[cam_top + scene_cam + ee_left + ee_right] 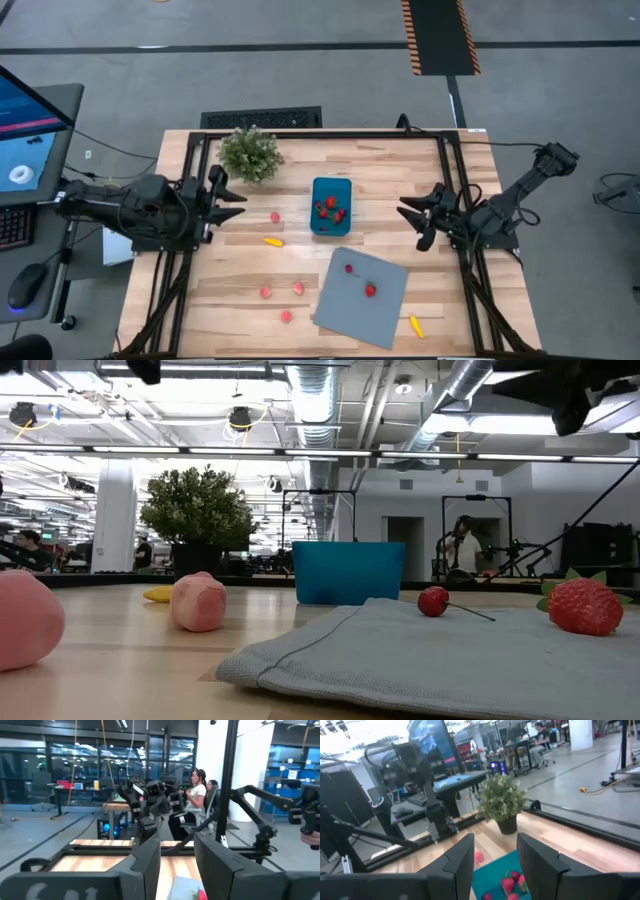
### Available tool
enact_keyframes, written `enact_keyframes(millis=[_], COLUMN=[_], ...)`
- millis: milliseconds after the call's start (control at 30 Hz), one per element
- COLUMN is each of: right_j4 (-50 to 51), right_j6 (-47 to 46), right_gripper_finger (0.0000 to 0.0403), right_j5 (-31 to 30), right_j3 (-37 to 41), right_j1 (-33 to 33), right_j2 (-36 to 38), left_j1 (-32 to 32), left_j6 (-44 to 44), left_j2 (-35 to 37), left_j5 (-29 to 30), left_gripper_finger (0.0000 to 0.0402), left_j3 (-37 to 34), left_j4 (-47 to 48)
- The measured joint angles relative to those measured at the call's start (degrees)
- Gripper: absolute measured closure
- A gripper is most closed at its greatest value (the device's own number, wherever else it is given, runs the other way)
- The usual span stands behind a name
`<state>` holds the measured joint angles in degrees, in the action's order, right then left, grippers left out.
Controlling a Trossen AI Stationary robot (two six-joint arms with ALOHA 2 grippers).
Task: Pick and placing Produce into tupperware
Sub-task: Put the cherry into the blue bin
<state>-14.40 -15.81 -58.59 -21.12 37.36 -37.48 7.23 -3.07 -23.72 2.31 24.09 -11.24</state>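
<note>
1. Wooden planks make up the table (240, 270), seen from above on a grey floor. The teal tupperware (331, 206) sits near its middle, with red produce pieces (331, 208) inside. A potted plant (249, 153) stands beside the tupperware on the left arm's side. A grey-blue sheet (380, 305) lies just beside the tupperware, carrying a strawberry (370, 290) and a small red piece (349, 268). Pink pieces (298, 288) and a yellow piece (272, 241) lie on bare wood near the tupperware. The left tool (232, 201) hovers beside the plant, empty, its fingers apart. The right tool (412, 222) hovers on the tupperware's other side, also spread and empty.

2. Table-height view: the tupperware (349, 572) stands behind the sheet (450, 650). A cherry (433, 601) and a strawberry (584, 605) rest on the sheet. A pink piece (198, 602) lies beside the tupperware, before the plant (197, 510).

3. Left wrist view: the left tool (177, 865) shows a gap between its dark fingers, nothing held.

4. Right wrist view: the right tool (495, 862) stands apart and empty beside the tupperware (500, 877), with the plant (501, 800) beyond.
</note>
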Motion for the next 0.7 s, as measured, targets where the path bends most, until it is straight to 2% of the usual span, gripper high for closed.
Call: enact_keyframes(millis=[200, 467, 600, 700], right_j4=[-2.5, -2.2, -0.5, 8.5], right_j6=[-1.7, -9.6, -9.9, -14.7], right_gripper_finger=[0.0232, 0.024, 0.0257, 0.0269], right_j5=[1.3, 4.5, 9.0, 16.9], right_j3=[0.0, -2.3, -8.2, -14.5], right_j1=[0.0, -0.3, -1.6, -3.7], right_j2=[-3.0, -15.4, -23.6, -29.0], left_j1=[1.3, 2.6, 2.6, 2.6], left_j6=[-1.7, -5.2, -6.9, -7.2], left_j2=[2.7, 2.7, 2.9, 2.9], left_j5=[0.1, 1.4, 1.2, 1.6], left_gripper_finger=[0.0293, 0.0293, 0.0293, 0.0293], left_j3=[-5.5, -11.8, -14.4, -14.9], left_j4=[-2.6, -5.3, -9.9, -10.3])
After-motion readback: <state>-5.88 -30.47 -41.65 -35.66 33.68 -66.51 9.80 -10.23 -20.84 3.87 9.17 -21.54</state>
